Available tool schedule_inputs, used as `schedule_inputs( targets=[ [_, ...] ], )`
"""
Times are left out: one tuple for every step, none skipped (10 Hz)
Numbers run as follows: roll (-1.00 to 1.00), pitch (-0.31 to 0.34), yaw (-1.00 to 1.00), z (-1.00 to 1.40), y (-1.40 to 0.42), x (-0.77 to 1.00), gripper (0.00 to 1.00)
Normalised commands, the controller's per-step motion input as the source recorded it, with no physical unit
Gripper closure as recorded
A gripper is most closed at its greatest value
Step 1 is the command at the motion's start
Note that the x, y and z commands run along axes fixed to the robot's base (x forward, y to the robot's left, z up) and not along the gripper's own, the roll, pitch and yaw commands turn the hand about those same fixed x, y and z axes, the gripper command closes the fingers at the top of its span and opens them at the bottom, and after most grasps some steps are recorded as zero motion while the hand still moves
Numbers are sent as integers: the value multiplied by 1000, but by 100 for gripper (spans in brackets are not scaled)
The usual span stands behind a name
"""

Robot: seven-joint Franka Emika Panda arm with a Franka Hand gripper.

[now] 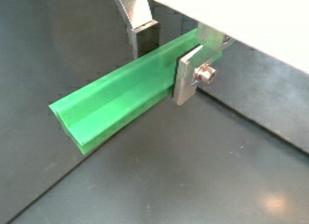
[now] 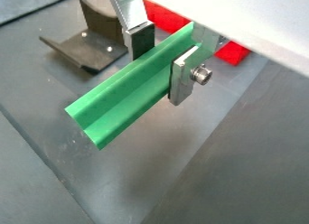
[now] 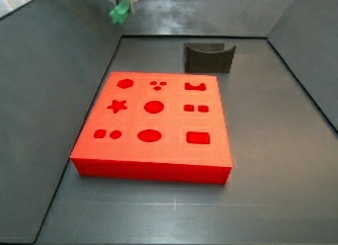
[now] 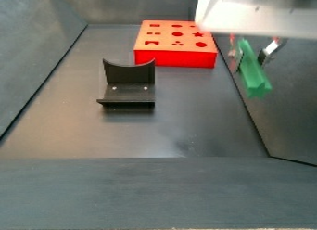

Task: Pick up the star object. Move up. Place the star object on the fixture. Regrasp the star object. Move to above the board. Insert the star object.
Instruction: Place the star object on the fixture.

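Gripper: in both wrist views we see the gripper (image 1: 163,63) with its silver plates closed against the two long faces of the star object (image 1: 115,99), one dark pad behind it and one plate in front; nothing else sits between them.

Star object: a long green peg, held near one end and clear of the floor. In a side view it hangs at the right of the frame (image 4: 253,69), under the gripper (image 4: 255,50); in a side view it shows only as a small green scrap at the top left (image 3: 121,11).

Fixture: we find it upright on the dark floor, left of centre in a side view (image 4: 126,83) and upper centre in a side view (image 3: 209,57), well apart from the peg.

Board: red slab (image 4: 175,42) with shaped holes, lying flat beyond the fixture.

Step in hand: we judge this to be the carry toward the fixture. To do it well, we would keep the grasp firm, keep the peg clear of the floor, line its length up with the notch, and lower it gently.

Hard to make out: the peg's gripped end is cut off behind the camera housing in both wrist views; the arm is largely out of frame; we cannot read the peg's star profile.
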Motion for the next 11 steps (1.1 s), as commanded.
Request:
schedule_inputs(
  targets=[
    [102, 66, -12, 939, 12, -41, 100],
    [106, 70, -7, 854, 12, -37, 100],
    [112, 78, 6, 684, 12, -28, 100],
    [108, 83, 13, 555, 11, -20, 100],
    [101, 88, 16, 422, 12, -13, 100],
    [103, 95, 19, 238, 13, -13, 100],
    [-293, 54, -1, 96, -367, 1000, 100],
    [-294, 60, 4, 68, -365, 1000, 100],
    [-281, 74, 7, 65, -324, 1000, 100],
    [-258, 89, 1, 61, -302, 1000, 100],
    [-218, 101, -10, 56, -282, 1000, 100]
  ],
)
